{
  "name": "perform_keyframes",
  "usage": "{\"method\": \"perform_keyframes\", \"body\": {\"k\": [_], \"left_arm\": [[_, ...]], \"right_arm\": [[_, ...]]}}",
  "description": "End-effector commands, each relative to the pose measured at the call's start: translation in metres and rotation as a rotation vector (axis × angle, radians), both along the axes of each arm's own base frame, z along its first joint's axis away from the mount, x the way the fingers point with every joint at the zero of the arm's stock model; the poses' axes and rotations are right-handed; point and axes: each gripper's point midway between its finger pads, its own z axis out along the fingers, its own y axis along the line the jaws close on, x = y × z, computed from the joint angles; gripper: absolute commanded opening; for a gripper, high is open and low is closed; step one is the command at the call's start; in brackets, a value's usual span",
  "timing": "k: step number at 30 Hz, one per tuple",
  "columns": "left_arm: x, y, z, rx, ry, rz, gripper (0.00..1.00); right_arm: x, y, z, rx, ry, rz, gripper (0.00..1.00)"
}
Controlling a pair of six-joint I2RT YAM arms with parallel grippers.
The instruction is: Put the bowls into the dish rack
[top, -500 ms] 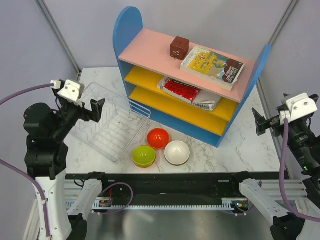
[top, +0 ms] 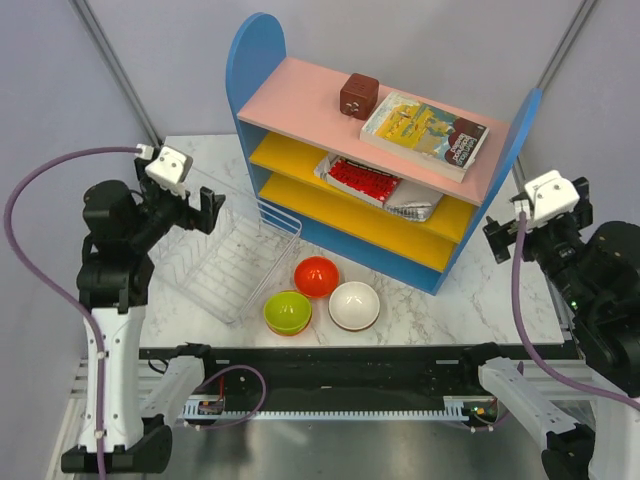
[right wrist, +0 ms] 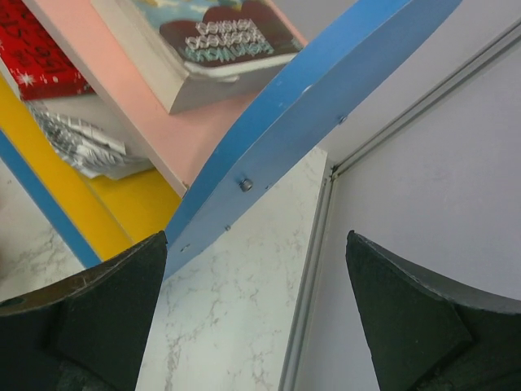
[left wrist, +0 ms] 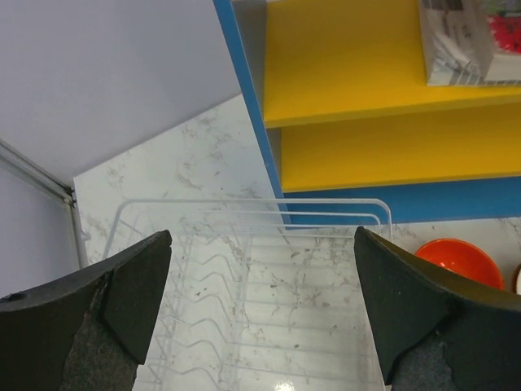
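Lime green bowl (top: 287, 311), overhead view only

Blue shelf unit (top: 252, 55) (book (top: 425, 133) atop)

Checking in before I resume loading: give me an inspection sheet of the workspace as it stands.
Surface: marble table, no spills seen.
Job's things: dish rack holds no bowls; red bowl, green bowl, white bowl sit on the table beside it.
Clutter: shelf unit with brown cube, book, red packet, foil pack.
Grippers: left gripper open over the rack; right gripper open by the shelf's blue side.
Cables: purple left cable and right cable loop off the arms, clear of bowls.
Surroundings: grey walls, frame struts.
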Motion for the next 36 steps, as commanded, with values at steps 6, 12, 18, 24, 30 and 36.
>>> {"method": "perform_keyframes", "body": {"k": [6, 12, 18, 24, 30, 36], "left_arm": [[0.069, -0.005, -0.048, 0.052, 0.027, -0.063, 1.00], [0.108, -0.014, -0.081, 0.041, 0.083, -0.114, 1.00], [0.138, -0.034, -0.100, 0.052, 0.082, -0.190, 1.00], [0.155, -0.042, -0.109, 0.055, 0.084, -0.220, 1.00], [0.152, -0.046, -0.116, 0.054, 0.077, -0.250, 1.00], [0.159, -0.047, -0.131, 0.060, 0.106, -0.254, 1.00]], "right_arm": [[0.018, 0.008, -0.066, -0.055, 0.148, 0.027, 0.98], [0.041, 0.022, -0.108, -0.066, 0.248, 0.067, 0.98], [0.066, 0.034, -0.140, -0.059, 0.303, 0.089, 0.98], [0.094, 0.039, -0.168, -0.066, 0.325, 0.074, 0.98], [0.122, 0.042, -0.184, -0.073, 0.311, 0.051, 0.98], [0.152, 0.043, -0.189, -0.072, 0.278, 0.013, 0.98]]}}
